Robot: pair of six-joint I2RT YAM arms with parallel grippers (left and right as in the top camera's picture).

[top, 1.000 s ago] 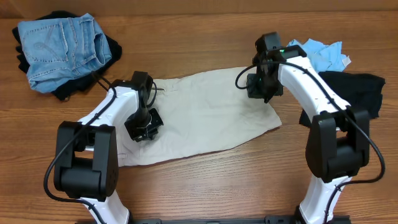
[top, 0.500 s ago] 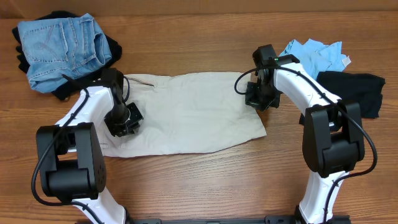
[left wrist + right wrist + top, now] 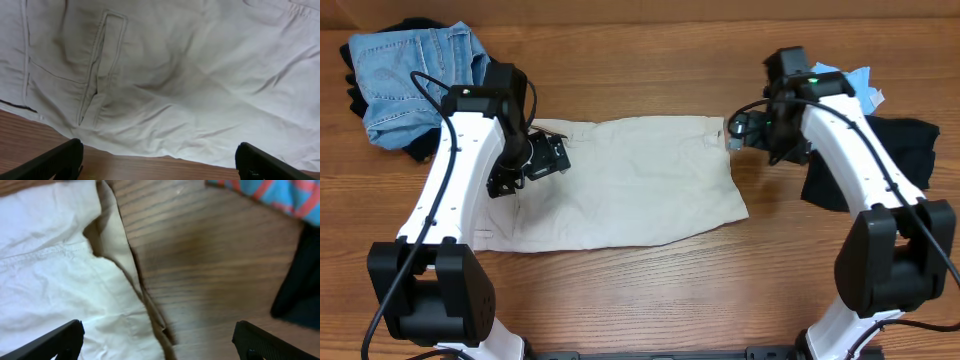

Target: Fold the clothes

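The cream-beige trousers [image 3: 620, 180] lie flat as a folded rectangle in the middle of the table. My left gripper [image 3: 542, 160] hovers above their left end and is open; in the left wrist view a stitched pocket [image 3: 100, 65] shows under my left gripper [image 3: 160, 165], nothing between the fingers [image 3: 55, 162]. My right gripper [image 3: 738, 130] is open above the right edge; that edge of the trousers [image 3: 132, 270] runs under my right gripper [image 3: 160, 342], nothing held. Blue denim [image 3: 415, 75] lies on black pieces at the back left. A light-blue tee [image 3: 845, 85] lies at the back right.
A black garment [image 3: 890, 150] lies on the right, partly under the right arm, and shows at the edge of the right wrist view [image 3: 300, 280]. The tee [image 3: 270, 192] has red print. Bare wood table [image 3: 640, 300] runs along the front.
Both grippers were shut on the trousers and have opened and let go. The left arm swung back and left, the right arm moved out to the right; the trousers now lie flatter.
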